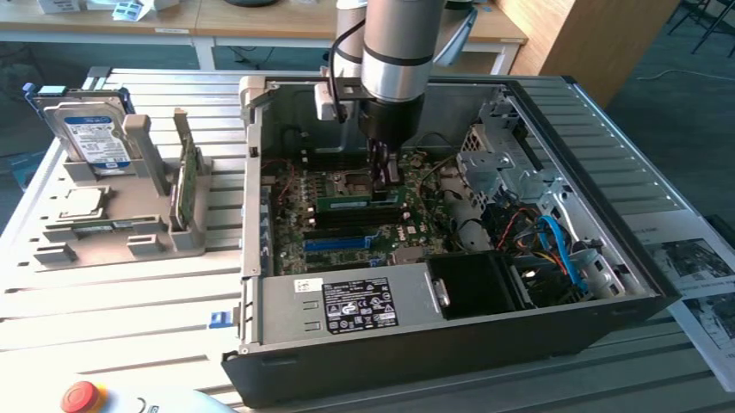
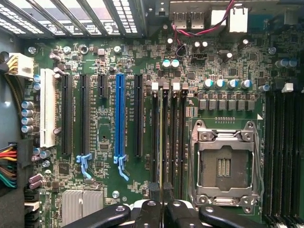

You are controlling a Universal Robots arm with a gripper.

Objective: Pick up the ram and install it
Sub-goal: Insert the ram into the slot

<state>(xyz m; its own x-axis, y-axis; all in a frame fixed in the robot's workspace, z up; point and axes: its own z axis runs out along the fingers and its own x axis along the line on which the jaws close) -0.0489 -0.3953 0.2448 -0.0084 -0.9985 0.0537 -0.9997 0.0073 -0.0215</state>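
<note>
pinching one ram [image 2: 161,142], one end effector [image 2: 163,191]

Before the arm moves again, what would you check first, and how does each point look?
1. Tool shut on the ram: ok, it seems.
2. Ram runs in line with a memory slot: ok.
3. Ram pressed fully home: cannot tell.
4. Slot's end clips engaged: cannot tell.
5. Red and black wires away from the tool: ok.
6. Second green stick standing in its grey rack: ok.
</note>
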